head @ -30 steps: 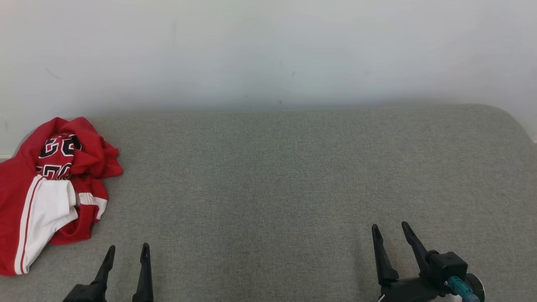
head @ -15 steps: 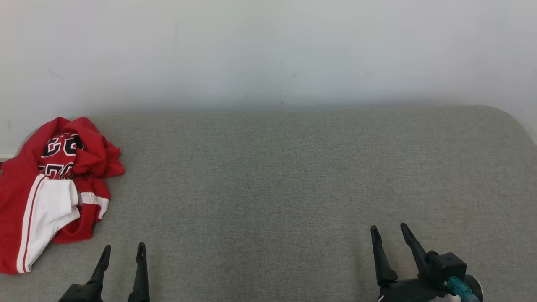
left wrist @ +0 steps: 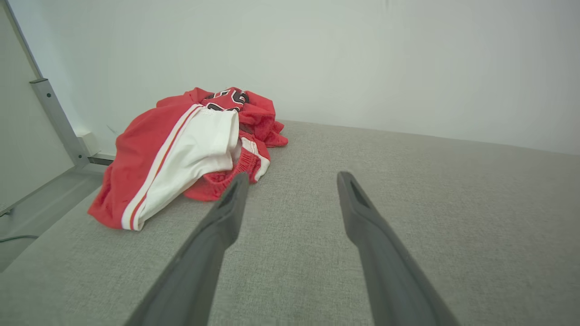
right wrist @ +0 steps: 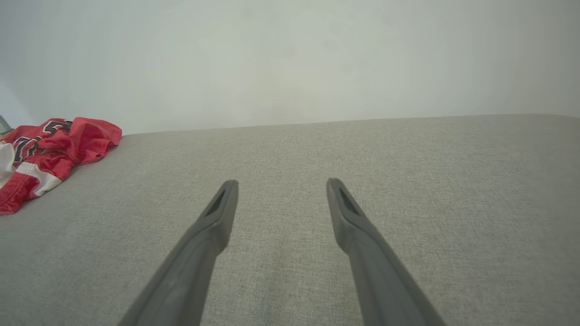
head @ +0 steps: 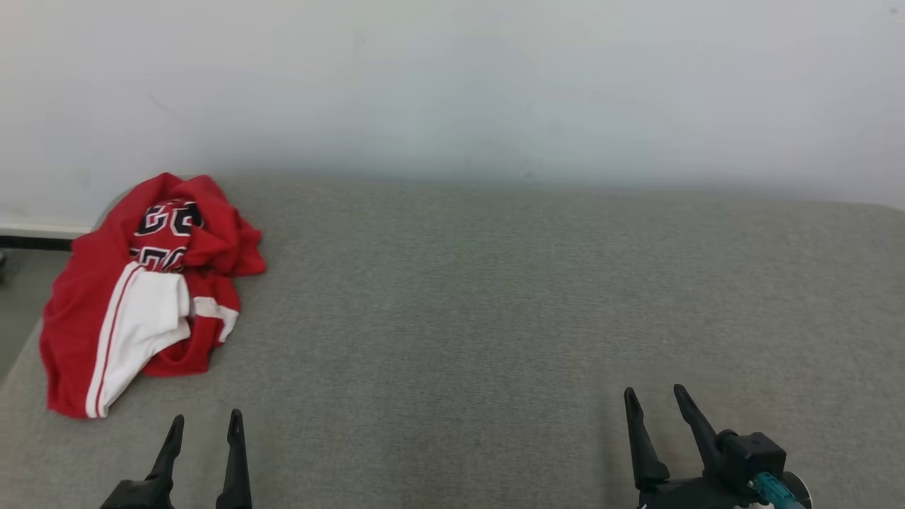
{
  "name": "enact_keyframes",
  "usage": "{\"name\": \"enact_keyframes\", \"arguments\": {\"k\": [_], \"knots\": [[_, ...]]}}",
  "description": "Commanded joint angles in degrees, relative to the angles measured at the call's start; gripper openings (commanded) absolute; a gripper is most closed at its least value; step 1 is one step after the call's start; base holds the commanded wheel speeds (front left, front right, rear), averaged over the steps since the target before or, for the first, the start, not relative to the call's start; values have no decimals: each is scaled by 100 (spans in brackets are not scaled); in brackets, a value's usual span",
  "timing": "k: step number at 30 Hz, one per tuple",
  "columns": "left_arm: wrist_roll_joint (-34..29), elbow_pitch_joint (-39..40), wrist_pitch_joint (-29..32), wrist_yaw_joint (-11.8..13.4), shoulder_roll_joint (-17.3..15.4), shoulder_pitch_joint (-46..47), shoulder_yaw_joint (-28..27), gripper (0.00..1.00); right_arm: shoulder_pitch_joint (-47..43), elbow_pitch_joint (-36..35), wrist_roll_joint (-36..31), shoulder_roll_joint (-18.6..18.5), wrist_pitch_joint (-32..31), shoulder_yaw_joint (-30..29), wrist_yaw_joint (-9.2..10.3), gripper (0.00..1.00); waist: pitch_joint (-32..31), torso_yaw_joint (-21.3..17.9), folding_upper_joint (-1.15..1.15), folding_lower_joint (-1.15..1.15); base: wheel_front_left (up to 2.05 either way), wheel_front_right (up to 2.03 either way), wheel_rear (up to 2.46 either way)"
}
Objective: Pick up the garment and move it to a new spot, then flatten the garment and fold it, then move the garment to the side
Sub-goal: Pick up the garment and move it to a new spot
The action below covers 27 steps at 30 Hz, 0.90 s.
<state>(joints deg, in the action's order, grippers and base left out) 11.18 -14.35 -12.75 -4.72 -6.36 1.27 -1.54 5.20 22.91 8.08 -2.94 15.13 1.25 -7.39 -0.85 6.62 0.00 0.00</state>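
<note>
Bright, flat, diffuse light, source not evident. Wall (head: 452, 85) pale and washed out, dimmer toward the corners. Cushion (head: 452, 297) evenly lit; weave crisp near the wrist cameras, softer far back. Shadows faint and soft under garment (left wrist: 181, 149) edge; its white panel nearly blown out. Head view slightly soft. Wrist views wide-angle: cushion's far edge bends, fingers (left wrist: 199, 262) blur toward the bottom.

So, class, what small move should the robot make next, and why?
Probably reach the left gripper forward and left toward the garment: it lies crumpled and untouched on the grey surface, nearest that open gripper; the right gripper is far off.
</note>
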Motion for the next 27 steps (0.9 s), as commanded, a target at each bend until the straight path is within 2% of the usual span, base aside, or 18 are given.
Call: {"name": "enact_keyframes", "arguments": {"k": [1,14,27], "knots": [[35,29,3,38,11,-40,14,100,-54,16,69,10,4,35,-19,100,-5,275,0,0,0,0,0],[110,57,8,106,-42,-54,39,100,-53,70,121,10,4,87,-19,100,21,1198,0,0,0,0,0],[131,62,-40,280,-63,-125,3,100,-73,62,115,9,4,129,-19,100,22,1773,0,0,0,0,0]]}}
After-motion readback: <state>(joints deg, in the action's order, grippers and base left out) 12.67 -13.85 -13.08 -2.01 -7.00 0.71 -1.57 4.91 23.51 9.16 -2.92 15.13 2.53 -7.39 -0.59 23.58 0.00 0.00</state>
